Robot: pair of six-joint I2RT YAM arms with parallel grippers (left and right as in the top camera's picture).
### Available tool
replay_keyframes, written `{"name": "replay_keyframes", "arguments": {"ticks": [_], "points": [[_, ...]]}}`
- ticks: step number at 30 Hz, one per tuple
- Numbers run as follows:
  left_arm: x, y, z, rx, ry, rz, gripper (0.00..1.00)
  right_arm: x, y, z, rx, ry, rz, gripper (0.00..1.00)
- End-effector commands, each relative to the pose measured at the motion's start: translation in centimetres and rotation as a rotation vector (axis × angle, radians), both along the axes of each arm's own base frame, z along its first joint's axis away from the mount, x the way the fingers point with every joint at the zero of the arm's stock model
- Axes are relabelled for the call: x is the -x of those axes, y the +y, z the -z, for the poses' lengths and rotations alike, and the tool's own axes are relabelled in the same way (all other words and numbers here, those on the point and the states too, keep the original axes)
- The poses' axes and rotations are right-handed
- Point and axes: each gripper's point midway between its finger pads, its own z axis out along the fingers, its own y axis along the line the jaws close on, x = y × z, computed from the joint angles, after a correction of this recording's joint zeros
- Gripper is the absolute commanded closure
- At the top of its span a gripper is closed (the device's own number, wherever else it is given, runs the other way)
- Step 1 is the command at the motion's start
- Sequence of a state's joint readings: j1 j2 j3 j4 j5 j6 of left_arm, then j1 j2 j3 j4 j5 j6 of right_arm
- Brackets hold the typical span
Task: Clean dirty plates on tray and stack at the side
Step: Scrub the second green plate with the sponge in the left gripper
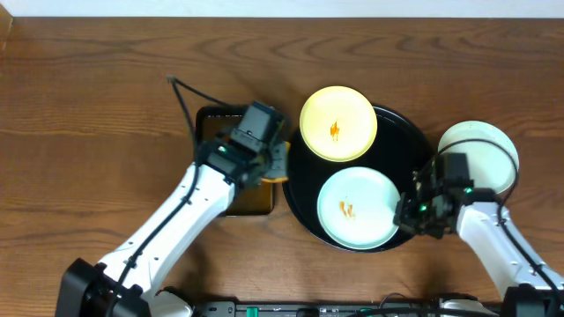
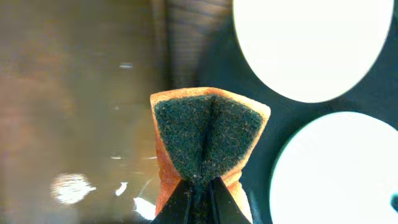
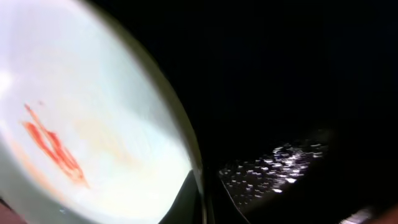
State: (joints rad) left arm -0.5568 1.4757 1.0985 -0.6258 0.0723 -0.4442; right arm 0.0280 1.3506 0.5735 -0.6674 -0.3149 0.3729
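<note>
- Furniture: dark brown wood-grain table top (image 1: 88, 106) fills nearly the whole overhead view, edge to edge.
- Grain runs approx left-right, w/ darker streaks & a few wavy swirls; tone is warm reddish-brown.
- Far side: pale whitish strip (image 1: 282, 7) runs along the top of the overhead view, just beyond the table's back edge; can't tell if wall or floor.
- Left wrist view: narrow bit of the same table top (image 2: 186, 37) near the upper middle, blurred, grain lines just readable.
- Light: even, prob. from above; wood has a mild sheen, shadows on it are soft-edged & faint.
- Right wrist view: mostly dark, no room detail readable.
</note>
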Motion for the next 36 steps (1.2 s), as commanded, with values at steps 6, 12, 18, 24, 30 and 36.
{"name": "replay_keyframes", "arguments": {"ticks": [6, 12, 18, 24, 30, 36], "points": [[3.2, -7.3, 0.1, 0.059, -0.022, 0.200, 0.93, -0.1, 1.7, 0.6, 0.018, -0.012, 0.030, 0.99], [5.8, -10.9, 2.4, 0.061, 0.028, 0.258, 0.92, 0.1, 1.7, 0.6, 0.028, -0.007, 0.032, 0.99], [8.5, -15.0, 5.4, 0.080, 0.076, 0.360, 0.93, 0.1, 1.8, 0.6, 0.028, -0.006, 0.032, 0.99], [9.8, -16.9, 8.3, 0.065, 0.102, 0.395, 0.92, 0.4, 1.7, 0.7, 0.030, 0.006, 0.031, 0.99], [7.8, -14.9, 10.1, -0.048, 0.056, 0.323, 0.93, 0.6, 1.7, 0.7, 0.032, 0.016, 0.031, 0.99], [3.9, -11.3, 10.1, -0.149, -0.013, 0.197, 0.93, 0.8, 1.6, 0.8, 0.034, 0.025, 0.031, 0.99]]}}
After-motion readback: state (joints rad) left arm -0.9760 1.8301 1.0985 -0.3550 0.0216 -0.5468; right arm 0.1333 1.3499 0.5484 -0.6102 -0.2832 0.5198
